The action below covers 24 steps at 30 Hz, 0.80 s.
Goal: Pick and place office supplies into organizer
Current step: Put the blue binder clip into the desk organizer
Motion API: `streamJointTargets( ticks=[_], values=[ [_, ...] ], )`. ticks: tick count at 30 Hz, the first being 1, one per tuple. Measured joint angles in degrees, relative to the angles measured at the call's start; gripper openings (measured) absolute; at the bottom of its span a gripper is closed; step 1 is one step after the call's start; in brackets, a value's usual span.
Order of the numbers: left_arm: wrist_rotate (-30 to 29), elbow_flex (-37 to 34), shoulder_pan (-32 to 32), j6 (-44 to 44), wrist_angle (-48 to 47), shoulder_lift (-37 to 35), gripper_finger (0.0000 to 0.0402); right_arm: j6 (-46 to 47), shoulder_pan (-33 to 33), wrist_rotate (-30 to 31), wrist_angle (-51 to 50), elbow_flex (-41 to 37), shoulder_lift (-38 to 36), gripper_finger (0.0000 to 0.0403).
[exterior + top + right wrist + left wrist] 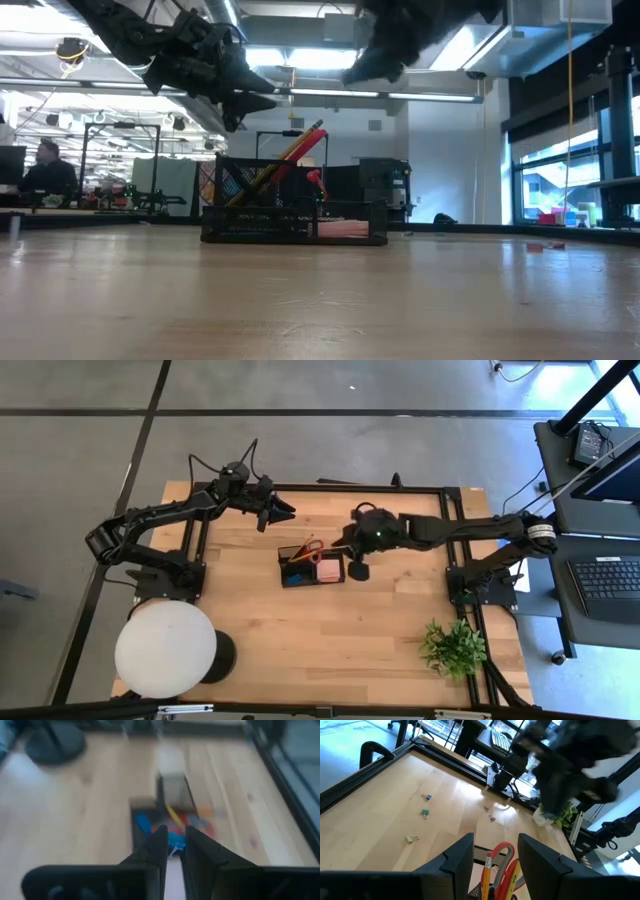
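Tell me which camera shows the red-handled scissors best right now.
The left wrist view: the red-handled scissors fill the near foreground, handles up in the organizer. The high view shows only a small red loop, the low view a red handle behind mesh; the right wrist view is blurred.

organizer [312, 568] mid-table, scissors [309, 549] and note block [329, 570] inside, lamp [165, 649] left, plant [452, 647] right

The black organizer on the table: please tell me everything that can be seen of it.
The organizer is a small black rectangular tray with see-through mesh walls, as the low view shows. It stands upright on the wooden table, near the middle. Inside, red-handled scissors and pencils lean at a slant, rising above the rim, and a pink sticky-note block lies at its right end. Neither gripper touches it.
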Motion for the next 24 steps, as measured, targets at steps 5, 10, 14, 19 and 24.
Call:
streamJointTargets(
  ticks=[5, 10, 14, 19, 24],
  values=[
    [0.0, 0.0, 0.0, 0.0, 0.0, 0.0, 0.0147, -4.0, 3.8, 1.0, 9.2, -0.4, 3.7, 0.0059],
    [0.0, 0.0, 0.0, 1.3, 0.0, 0.0, 0.0147, -5.6, 4.8, 3.1, 15.8, -0.4, 8.2, 0.0059],
    [0.0, 0.0, 0.0, 1.4, -0.1, 0.0, 0.0147, -5.4, 4.8, 3.3, 21.4, -0.4, 12.3, 0.0059],
    [0.0, 0.0, 0.0, 1.5, -0.6, 0.0, 0.0147, -4.3, 6.5, 3.2, 26.5, -0.4, 17.5, 0.0063],
    [0.0, 0.0, 0.0, 1.5, -1.4, 0.0, 0.0147, -4.4, 8.9, 3.1, 31.2, -0.4, 21.8, 0.0063]
  ],
)
